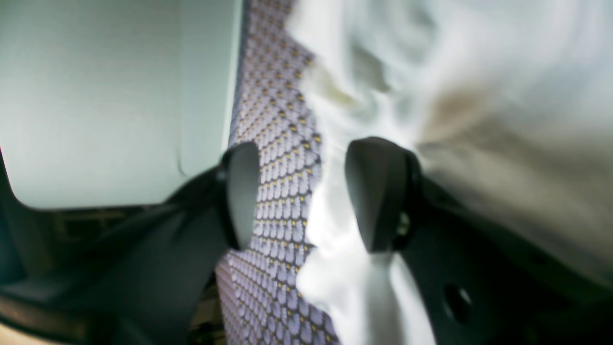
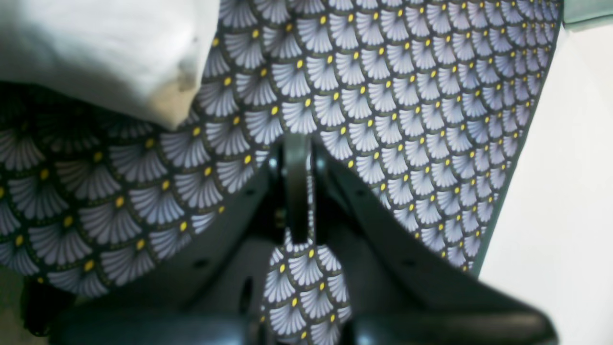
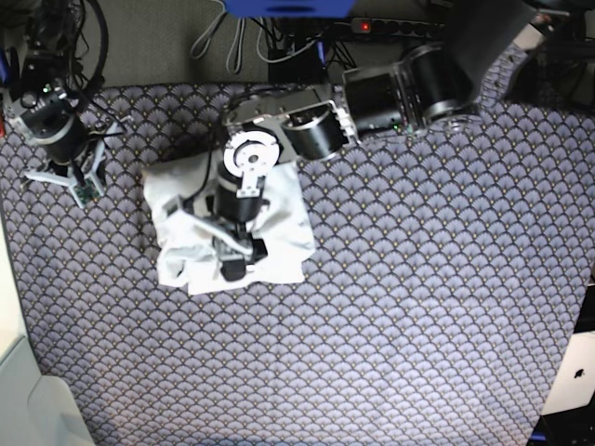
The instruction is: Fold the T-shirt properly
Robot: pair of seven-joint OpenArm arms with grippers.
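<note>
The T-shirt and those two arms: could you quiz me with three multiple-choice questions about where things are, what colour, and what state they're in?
1. Where does the T-shirt lie?
A. On the patterned cloth, left of the middle in the base view
B. Hanging off the cloth's right edge
C. On the pale floor

2. What colour is the T-shirt?
A. Red
B. White
C. Black

3. How do the jaws of the left end effector stand?
A. Pressed together
B. Apart, with shirt cloth at one finger
C. Out of view

Answers:
1 A, the base view shows it bunched on the fan-patterned tablecloth.
2 B, it is plain white in every view.
3 B, the left wrist view shows a gap between the fingers; the right end effector is the shut one.
</note>
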